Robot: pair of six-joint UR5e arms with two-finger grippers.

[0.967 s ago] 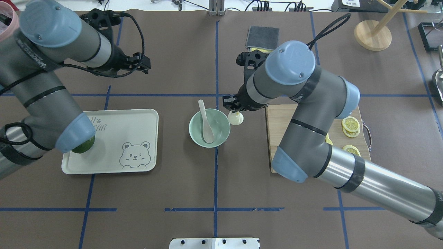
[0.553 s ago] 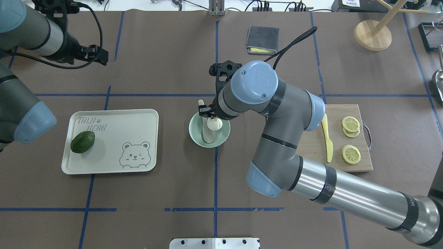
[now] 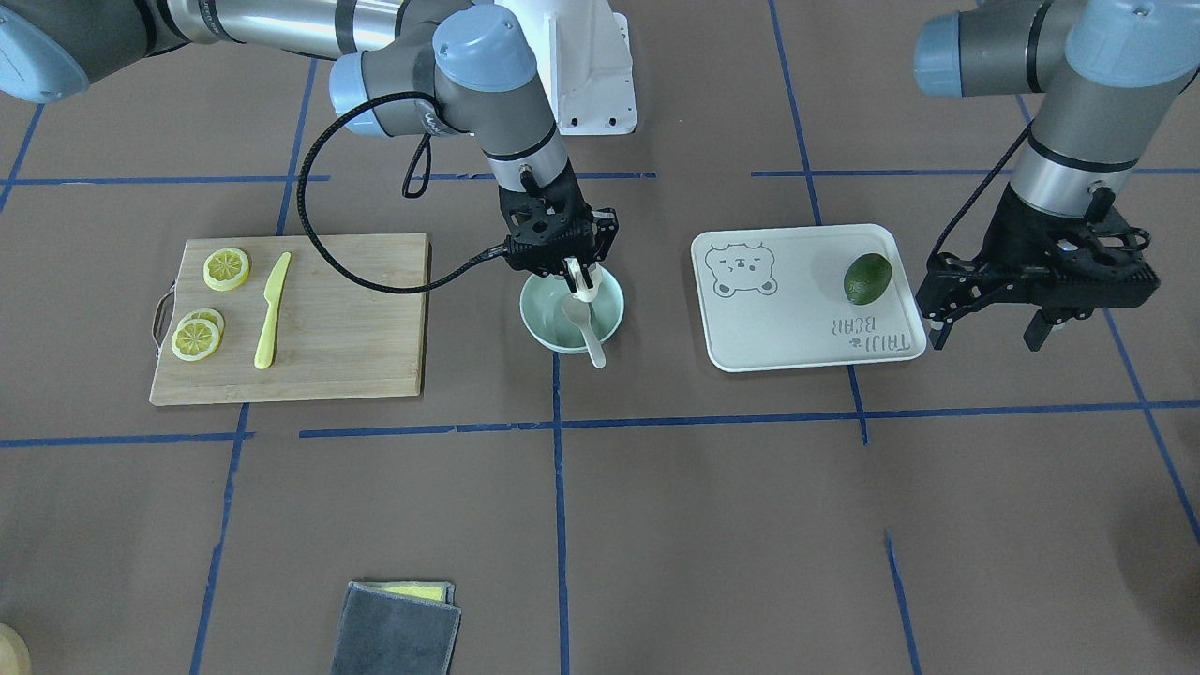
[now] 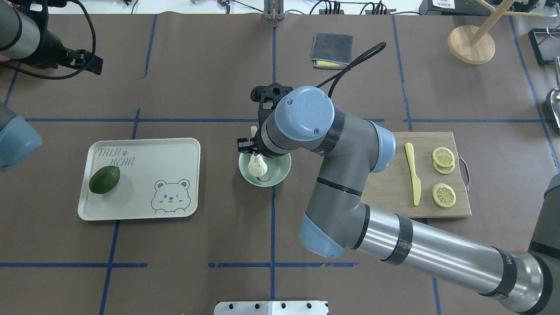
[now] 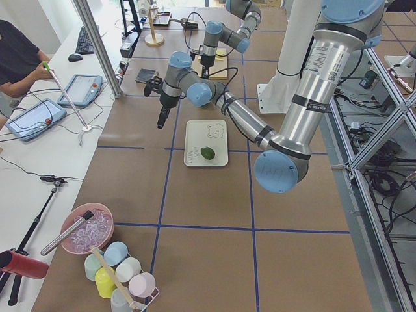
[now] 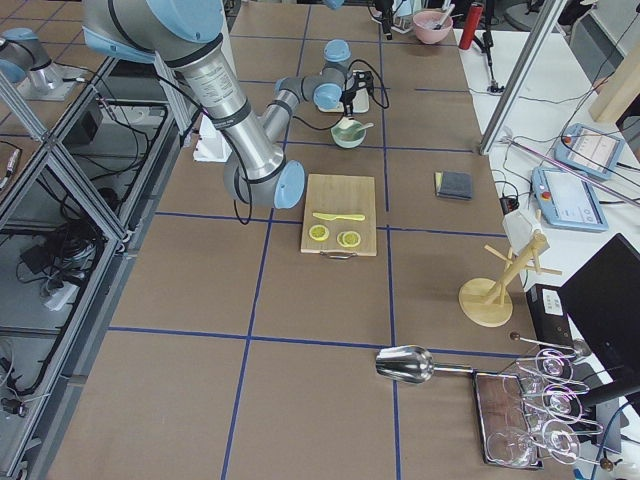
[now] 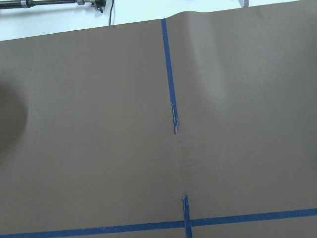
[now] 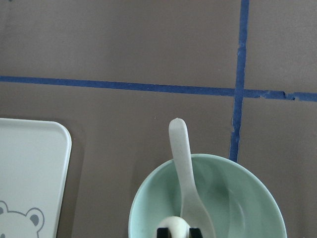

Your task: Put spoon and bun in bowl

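Parking the left gripper [image 3: 986, 323] out on the robot's left, fingers spread and gripping nothing, well apart from the task's things. Counting the spoon [image 8: 182, 163] as done, lying in the bowl [image 4: 280, 175] already. Clamping the bun [image 4: 257, 167] in the right gripper [image 4: 256, 157], hanging above the bowl and the scoop; judging only the release as left. Lying roughly front to back along its long axis, scoop down in the bowl, handle tip poking over the far rim, pointing away from the robot.

The off-white spoon [image 8: 184, 163] is propped in the mint-green bowl [image 4: 282, 169]. The white bun [image 4: 257, 166] is seen over its scoop.
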